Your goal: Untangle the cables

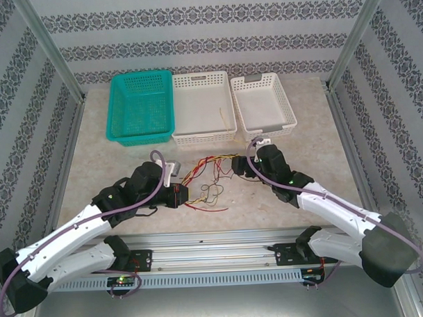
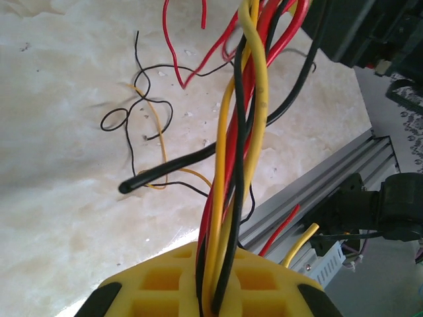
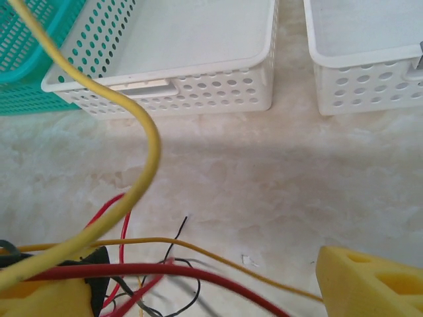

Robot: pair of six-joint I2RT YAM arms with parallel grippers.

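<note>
From above, the cables (image 1: 208, 176) lie in a loose tangle at the centre of the table (image 1: 121, 165), strung between the left gripper (image 1: 183, 195) and the right gripper (image 1: 241, 170). Along the top sit a teal basket (image 1: 140, 105), a white basket (image 1: 203, 106) and a second white basket (image 1: 263, 104). Bare tabletop lies left and right of the tangle, and a metal rail (image 1: 214, 242) borders the lower edge.

In the left wrist view, the left gripper (image 2: 211, 297) is clamped narrow on a twisted bundle of cables (image 2: 228, 172) rising up the frame. Thin black strands curl at centre left, and the rail (image 2: 310, 195) crosses the lower right.

In the right wrist view, the right gripper (image 3: 205, 294) stands wide. A yellow cable (image 3: 151, 142) arcs down the left and red ones cross the bottom. Both white baskets (image 3: 172, 89) (image 3: 363, 76) line the top, with the teal basket (image 3: 23, 63) at upper left.
</note>
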